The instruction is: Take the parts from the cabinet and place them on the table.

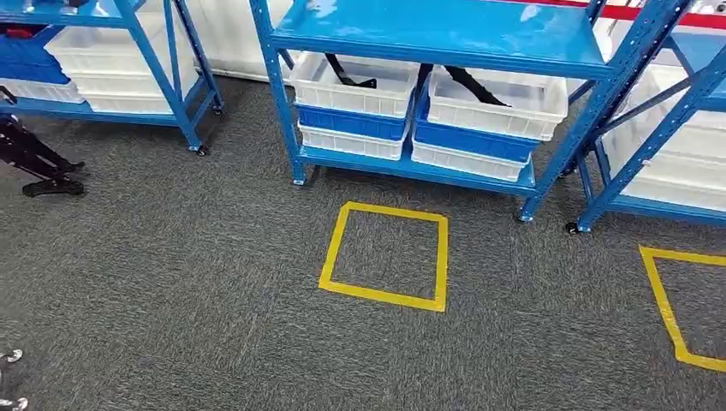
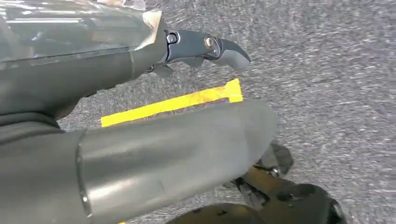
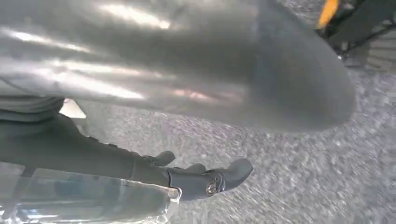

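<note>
Grey carpet (image 1: 214, 282) before blue cabinet (image 1: 411, 163)

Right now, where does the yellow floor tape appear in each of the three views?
Head view: a full yellow tape square on the floor in front of the middle blue rack.
Left wrist view: one strip of yellow tape; I cannot tell which square it belongs to.
Right wrist view: a small blurred yellow piece near a corner.
Shared landmark: the grey carpet.

Black parts (image 1: 473, 86) lie in white bins (image 1: 496, 101) on the blue cabinet (image 1: 445, 34).
</note>
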Controlling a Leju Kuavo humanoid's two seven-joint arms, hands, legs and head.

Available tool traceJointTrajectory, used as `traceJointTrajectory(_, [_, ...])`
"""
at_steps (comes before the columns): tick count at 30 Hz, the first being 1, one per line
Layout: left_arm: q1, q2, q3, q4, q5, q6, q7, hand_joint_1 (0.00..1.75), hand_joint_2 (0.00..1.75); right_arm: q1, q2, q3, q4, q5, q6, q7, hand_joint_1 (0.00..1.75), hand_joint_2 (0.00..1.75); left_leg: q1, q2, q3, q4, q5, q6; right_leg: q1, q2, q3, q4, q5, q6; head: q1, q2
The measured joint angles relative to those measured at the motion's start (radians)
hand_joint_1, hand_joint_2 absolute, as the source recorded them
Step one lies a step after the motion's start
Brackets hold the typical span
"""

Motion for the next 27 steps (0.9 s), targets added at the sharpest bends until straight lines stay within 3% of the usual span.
traceJointTrajectory(3, [-0.003,-0.003,0.000,-0.002,0.001,0.000,-0.005,0.00,0.00,0.001,-0.001,0.000,0.000,0.000,0.000,0.000,0.00,0.00,0.012,0.001,0.007,-0.003,-0.008,-0.010,0.005,0.007,0.003,0.005,-0.011,-0.031,-0.004,0.000])
traceJointTrajectory(4, [-0.003,-0.002,0.000,-0.002,0.003,0.000,-0.007,0.00,0.00,0.003,0.000,0.000,0.000,0.000,0.000,0.000,0.00,0.00,0.016,-0.011,0.005,0.014,-0.019,-0.011,0.000,0.008,0.007,0.003,-0.014,-0.037,-0.006,0.000])
traceJointTrajectory(5, [-0.004,-0.002,0.000,-0.002,0.004,0.000,-0.007,0.00,0.00,0.003,0.000,0.000,0.000,0.000,0.000,0.000,0.00,0.00,0.015,-0.026,-0.023,0.071,-0.046,-0.009,0.003,0.008,0.012,0.003,-0.019,-0.044,-0.009,0.000])
traceJointTrajectory(7, [-0.002,-0.002,0.000,-0.002,0.005,0.000,-0.007,0.00,0.00,0.001,-0.002,0.000,0.000,0.000,0.000,0.000,0.00,0.00,0.011,-0.042,-0.133,0.256,-0.117,-0.007,0.012,0.011,0.018,0.003,-0.028,-0.058,-0.012,0.000])
traceJointTrajectory(8, [0.000,-0.002,0.000,-0.002,0.005,0.000,-0.007,0.00,0.00,0.001,-0.002,0.000,0.000,0.000,0.000,0.000,0.00,0.00,0.010,-0.043,-0.185,0.331,-0.133,-0.004,0.017,0.014,0.022,0.003,-0.032,-0.064,-0.013,0.000])
traceJointTrajectory(9, [0.004,-0.002,0.000,-0.002,0.005,0.000,-0.007,0.00,0.00,0.001,-0.001,0.000,0.000,-0.001,0.000,0.000,0.00,0.00,0.008,-0.043,-0.214,0.358,-0.121,0.000,0.023,0.018,0.029,0.003,-0.037,-0.069,-0.011,0.000])
traceJointTrajectory(10, [0.006,-0.003,0.000,-0.002,0.005,0.000,-0.007,0.00,0.00,0.001,-0.001,0.000,0.000,-0.001,-0.001,0.000,0.00,0.00,0.004,-0.043,-0.221,0.338,-0.086,0.008,0.027,0.022,0.036,0.003,-0.042,-0.073,-0.012,0.000])
traceJointTrajectory(12, [0.008,-0.002,0.000,-0.002,0.005,-0.001,-0.007,0.00,0.00,0.002,-0.001,0.000,0.000,-0.002,-0.001,0.000,0.00,0.00,-0.006,-0.049,-0.175,0.187,0.032,0.031,0.031,0.030,0.056,0.003,-0.057,-0.072,-0.012,0.000])
traceJointTrajectory(13, [0.008,-0.002,0.000,-0.002,0.005,-0.001,-0.007,0.00,0.00,0.002,-0.001,0.001,0.000,-0.002,-0.001,-0.001,0.00,0.00,-0.014,-0.057,-0.144,0.100,0.083,0.049,0.029,0.033,0.054,0.001,-0.064,-0.072,-0.013,0.000])
traceJointTrajectory(14, [0.007,0.002,0.000,-0.001,0.006,-0.001,-0.007,0.00,0.00,-0.002,0.002,0.001,0.000,-0.002,-0.001,-0.001,0.00,0.00,-0.018,-0.058,-0.134,0.078,0.064,0.056,0.038,0.035,0.061,0.001,-0.071,-0.066,-0.006,0.000])
traceJointTrajectory(15, [0.006,0.000,-0.001,-0.001,0.006,0.000,-0.007,0.00,0.00,-0.004,0.001,0.001,0.000,-0.002,-0.002,-0.002,0.00,0.00,-0.023,-0.052,-0.127,0.067,0.060,0.051,0.036,0.040,0.060,0.000,-0.075,-0.060,-0.007,0.000])
traceJointTrajectory(16, [0.005,0.000,-0.001,-0.001,0.006,0.001,-0.007,0.00,0.00,-0.003,0.001,0.001,0.000,-0.002,-0.002,-0.003,0.00,0.00,-0.027,-0.052,-0.127,0.063,0.057,0.054,0.034,0.040,0.062,-0.010,-0.075,-0.054,-0.008,0.000])
traceJointTrajectory(18, [0.006,0.000,-0.001,-0.001,0.007,0.001,-0.007,0.00,0.00,0.000,0.001,0.001,0.000,-0.002,-0.002,-0.005,0.00,0.00,-0.027,-0.053,-0.109,0.042,0.057,0.064,0.034,0.038,0.085,0.001,-0.057,-0.034,-0.009,0.000])
traceJointTrajectory(20, [0.008,-0.002,-0.001,-0.002,0.007,0.002,-0.007,0.00,0.00,0.000,0.003,0.003,0.000,-0.002,-0.002,-0.005,0.00,0.00,-0.019,-0.050,-0.067,0.020,0.060,0.067,0.032,0.024,0.067,0.048,-0.082,-0.032,0.000,0.000])
traceJointTrajectory(22, [0.005,-0.002,-0.001,-0.002,0.007,0.001,-0.007,0.00,0.00,-0.004,0.000,0.004,0.000,-0.002,-0.003,-0.005,0.00,0.00,-0.019,-0.047,-0.061,0.020,0.054,0.071,0.028,0.022,-0.021,0.182,-0.129,-0.044,0.000,0.000])
traceJointTrajectory(23, [0.005,-0.003,-0.001,-0.002,0.007,0.001,-0.007,0.00,0.00,-0.005,-0.001,0.005,0.000,-0.002,-0.003,-0.005,0.00,0.00,-0.019,-0.046,-0.059,0.020,0.049,0.070,0.026,0.022,-0.070,0.244,-0.149,-0.038,0.000,0.000])
traceJointTrajectory(24, [0.005,-0.004,-0.002,-0.002,0.007,0.001,-0.007,0.00,0.00,-0.003,-0.002,0.005,0.000,-0.002,-0.003,-0.005,0.00,0.00,-0.019,-0.046,-0.053,0.020,0.042,0.070,0.024,0.022,-0.103,0.272,-0.158,-0.028,0.000,0.000])
traceJointTrajectory(25, [0.005,-0.006,-0.002,-0.002,0.007,0.001,-0.007,0.00,0.00,-0.003,-0.002,0.006,0.000,-0.002,-0.003,-0.005,0.00,0.00,-0.017,-0.047,-0.045,0.020,0.036,0.068,0.020,0.021,-0.111,0.258,-0.149,-0.019,0.001,0.000])
traceJointTrajectory(27, [0.009,-0.007,-0.002,-0.002,0.007,0.001,-0.007,0.00,0.00,0.003,-0.002,0.006,0.000,-0.002,-0.003,-0.005,0.00,0.00,-0.013,-0.050,-0.022,0.020,0.018,0.058,0.009,0.017,-0.081,0.130,-0.063,0.020,0.002,0.000])
